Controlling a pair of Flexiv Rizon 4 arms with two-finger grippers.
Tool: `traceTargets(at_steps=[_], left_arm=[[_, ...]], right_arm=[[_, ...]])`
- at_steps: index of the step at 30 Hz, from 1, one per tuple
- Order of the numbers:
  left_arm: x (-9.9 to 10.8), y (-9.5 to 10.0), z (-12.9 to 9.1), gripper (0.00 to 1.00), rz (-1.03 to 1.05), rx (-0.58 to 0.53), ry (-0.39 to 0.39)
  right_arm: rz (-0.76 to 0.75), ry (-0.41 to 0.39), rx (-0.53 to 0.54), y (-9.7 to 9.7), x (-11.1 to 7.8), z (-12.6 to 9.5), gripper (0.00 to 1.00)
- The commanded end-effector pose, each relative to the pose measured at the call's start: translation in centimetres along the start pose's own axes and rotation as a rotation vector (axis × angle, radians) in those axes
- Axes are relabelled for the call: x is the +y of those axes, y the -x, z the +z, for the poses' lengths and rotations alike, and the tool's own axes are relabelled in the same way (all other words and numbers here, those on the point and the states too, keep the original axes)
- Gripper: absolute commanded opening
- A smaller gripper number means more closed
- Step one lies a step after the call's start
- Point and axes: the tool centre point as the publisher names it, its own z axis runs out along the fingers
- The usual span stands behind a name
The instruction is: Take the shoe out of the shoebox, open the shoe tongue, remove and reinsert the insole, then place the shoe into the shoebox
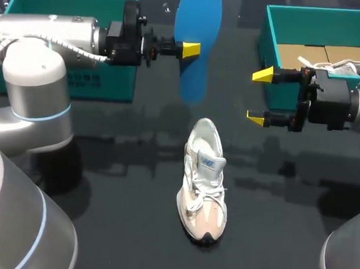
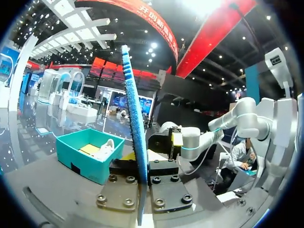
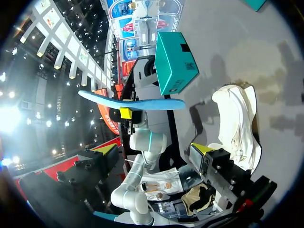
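Blue and standing on edge, the insole [image 1: 201, 18] is pinched in the left gripper [image 1: 191, 49] over the far middle of the dark table [image 1: 113, 185] in the head view, with one yellow tip showing against its face. Across from it the right gripper [image 1: 259, 96] hangs with its fingers spread wide and nothing between them, just in front of the teal shoebox [image 1: 326, 18], where a second shoe [image 1: 354, 64] lies inside. The white and beige shoe [image 1: 204, 186] sits on its sole on the table, nearer than both grippers and touching neither, toe toward the near edge. A second teal box [image 1: 109, 82] stands behind the left arm. From the left wrist, the insole [image 2: 135, 123] shows edge-on, clamped between the two finger plates and rising ahead of them. The shoebox [image 2: 80, 159] lies beyond to one side, and the right gripper is past the insole. From the right wrist, the yellow-tipped fingers [image 3: 202, 148] stand far apart around empty air. The shoe [image 3: 237, 128] lies ahead beside one finger, and the insole [image 3: 133, 103] hangs farther out.
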Motion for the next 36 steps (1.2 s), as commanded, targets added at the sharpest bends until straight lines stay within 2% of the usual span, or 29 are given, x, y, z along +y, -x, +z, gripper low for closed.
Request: traceTargets(at_steps=[1, 8, 16, 22, 36], left_arm=[[-0.3, -0.1, -0.6, 0.00, 0.155, -0.024, 0.038], [-1.0, 0.5, -1.3, 0.00, 0.312, -0.065, 0.095], [-0.2, 1.0, -1.9, 0.00, 0.686, -0.062, 0.096], [0.7, 1.2, -2.2, 0.00, 0.906, -0.016, 0.114], [1.0, 2.4, -1.7, 0.00, 1.380, 0.106, 0.140]], right_arm=[[0.001, 0.001, -0.003, 0.0, 0.0, 0.2, 1.00], [0.001, 0.001, -0.003, 0.0, 0.0, 0.2, 1.00], [0.001, 0.001, -0.003, 0.0, 0.0, 0.2, 1.00], [0.001, 0.001, -0.003, 0.0, 0.0, 0.2, 1.00], [0.001, 0.001, -0.003, 0.0, 0.0, 0.2, 1.00]])
